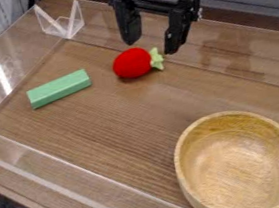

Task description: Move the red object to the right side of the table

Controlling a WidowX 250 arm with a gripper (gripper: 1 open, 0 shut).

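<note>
Green rectangular block [60, 88] lies at left on the table [133, 127]; just right of it rests the red object [134, 62], a toy strawberry with its leafy cap turned toward the right. Above and slightly right of the strawberry hangs the gripper [153, 41], pointing down, jaws spread wide and holding nothing. A wooden bowl [242, 164] occupies the near right corner. Step in hand, by judgement: the approach before grasping. The next move calls for centring over the strawberry, descending and closing.
</note>
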